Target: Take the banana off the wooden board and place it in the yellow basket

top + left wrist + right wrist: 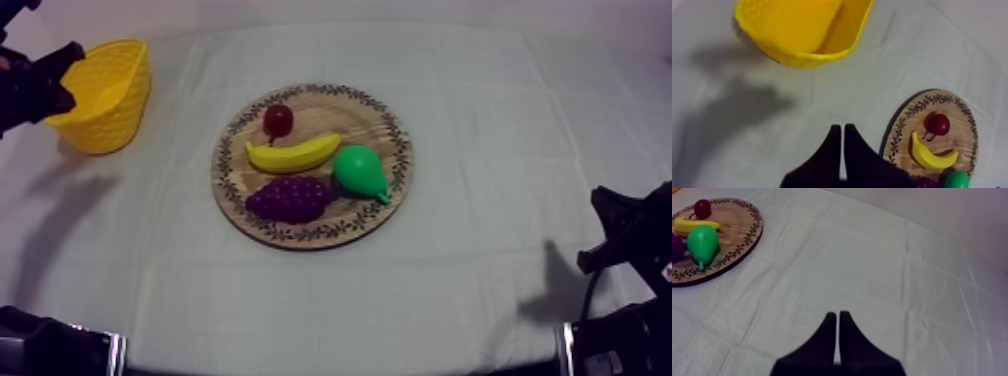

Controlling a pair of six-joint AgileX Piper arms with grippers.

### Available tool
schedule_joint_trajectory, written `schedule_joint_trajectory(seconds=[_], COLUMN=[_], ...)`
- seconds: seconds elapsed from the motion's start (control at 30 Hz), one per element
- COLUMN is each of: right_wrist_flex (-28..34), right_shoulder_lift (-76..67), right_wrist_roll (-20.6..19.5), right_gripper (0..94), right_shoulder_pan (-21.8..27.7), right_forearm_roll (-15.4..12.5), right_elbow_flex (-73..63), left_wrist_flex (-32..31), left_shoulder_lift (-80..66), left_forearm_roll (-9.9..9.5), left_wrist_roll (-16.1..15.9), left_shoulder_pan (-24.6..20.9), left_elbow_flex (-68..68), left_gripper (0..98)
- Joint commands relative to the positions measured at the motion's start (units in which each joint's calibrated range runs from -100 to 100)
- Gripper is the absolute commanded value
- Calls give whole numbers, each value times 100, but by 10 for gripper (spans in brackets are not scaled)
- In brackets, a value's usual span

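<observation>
The yellow banana (pixel 293 154) lies across the middle of the round wooden board (pixel 330 112), curved side toward the grapes. The yellow basket (pixel 105 95) stands at the far left of the table, nothing visible inside it. My left arm (pixel 30 85) hangs just left of the basket. In the left wrist view my left gripper (pixel 839 131) is shut on nothing above the cloth, between the basket (pixel 802 30) and the board (pixel 962 107) bearing the banana (pixel 932 155). My right gripper (pixel 837 316) is shut on nothing over bare cloth, far from the banana (pixel 694 224).
On the board with the banana lie a small red fruit (pixel 278 120), a green pear (pixel 358 172) and purple grapes (pixel 290 198). My right arm (pixel 635 235) sits low at the right edge. Bare cloth lies between the basket and the board.
</observation>
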Motion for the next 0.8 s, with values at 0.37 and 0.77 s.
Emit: schedule_joint_trajectory(seconds=[0.37, 0.77], right_wrist_flex=[-1, -1], right_shoulder_lift=[-1, -1], right_wrist_roll=[1, 1], right_gripper=[4, 4], right_shoulder_pan=[-2, -2], right_forearm_roll=[0, 0], right_elbow_flex=[4, 4], left_wrist_flex=[521, 212], left_shoulder_lift=[1648, 2936], left_forearm_roll=[16, 334], left_wrist_roll=[34, 226], left_shoulder_pan=[542, 1800], left_elbow_flex=[-1094, -1958], left_gripper=[37, 15])
